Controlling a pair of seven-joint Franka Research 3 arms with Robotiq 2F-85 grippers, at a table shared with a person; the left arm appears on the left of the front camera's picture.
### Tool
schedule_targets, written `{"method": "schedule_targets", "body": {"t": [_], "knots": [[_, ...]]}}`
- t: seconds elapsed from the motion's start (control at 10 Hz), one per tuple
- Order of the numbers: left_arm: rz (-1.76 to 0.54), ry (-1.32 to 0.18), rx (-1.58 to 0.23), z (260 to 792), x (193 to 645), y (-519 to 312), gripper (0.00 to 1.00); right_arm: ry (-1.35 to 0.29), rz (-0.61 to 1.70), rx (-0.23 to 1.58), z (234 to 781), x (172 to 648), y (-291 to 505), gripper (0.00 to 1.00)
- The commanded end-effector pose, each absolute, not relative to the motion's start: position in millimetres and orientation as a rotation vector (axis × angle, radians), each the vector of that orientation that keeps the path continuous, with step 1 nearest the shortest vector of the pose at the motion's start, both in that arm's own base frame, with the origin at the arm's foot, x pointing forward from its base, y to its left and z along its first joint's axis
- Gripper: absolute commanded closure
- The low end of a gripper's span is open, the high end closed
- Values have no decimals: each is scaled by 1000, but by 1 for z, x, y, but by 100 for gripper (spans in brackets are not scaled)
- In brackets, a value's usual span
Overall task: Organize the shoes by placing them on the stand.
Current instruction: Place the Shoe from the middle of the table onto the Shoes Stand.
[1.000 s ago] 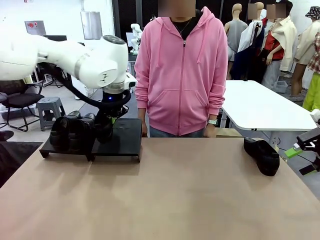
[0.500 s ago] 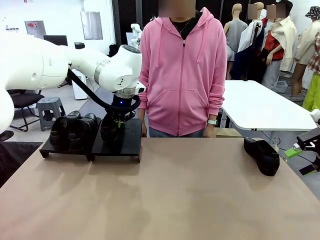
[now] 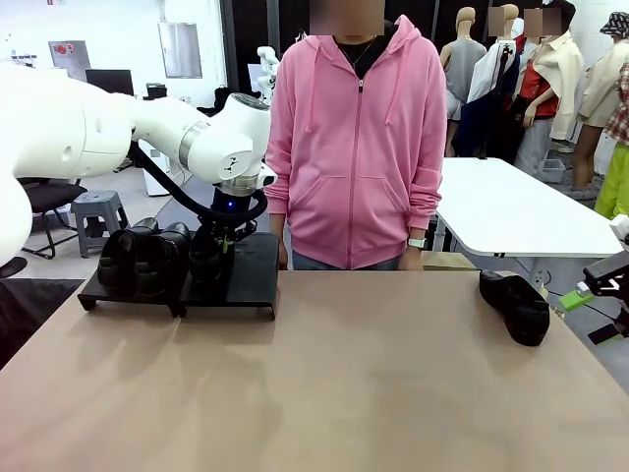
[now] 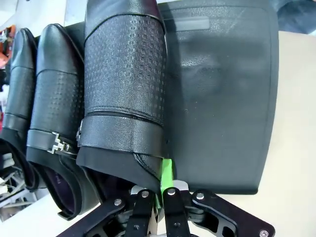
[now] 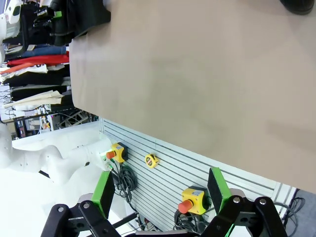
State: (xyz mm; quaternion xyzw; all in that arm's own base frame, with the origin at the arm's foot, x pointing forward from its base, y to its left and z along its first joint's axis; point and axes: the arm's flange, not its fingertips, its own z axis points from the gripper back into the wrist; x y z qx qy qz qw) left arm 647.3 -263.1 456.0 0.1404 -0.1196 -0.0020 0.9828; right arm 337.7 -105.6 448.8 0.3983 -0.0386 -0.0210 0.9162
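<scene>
Left gripper [image 4: 163, 174] clamps heel rim of glossy black grid-embossed leather shoe [image 4: 123, 74] at matte-black flat stand [image 4: 222, 98]. Embossing legible from the wrist, lost from the front. Right gripper [image 5: 160, 190] gapes, empty.

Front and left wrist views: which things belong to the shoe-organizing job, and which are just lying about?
Job: stand; two shoes parked on it; third shoe pinched by left gripper; fourth shoe on brown table, right side.
Lying about: grey stool; white table behind; black chair.
</scene>
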Motion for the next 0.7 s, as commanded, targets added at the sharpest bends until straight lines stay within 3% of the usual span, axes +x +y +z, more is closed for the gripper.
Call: {"method": "schedule_targets", "body": {"t": [0.0,0.1,0.4,0.6], "knots": [[13,-256,280,456,641,-262,42,-99,-34,846,450,339,-106,0],[15,-266,279,458,641,-262,0,-99,-34,846,450,339,-106,0],[-20,-351,282,484,616,-259,0,-99,-34,846,450,339,-106,0],[-73,-445,266,514,570,-251,0,-99,-34,846,450,339,-106,0]]}}
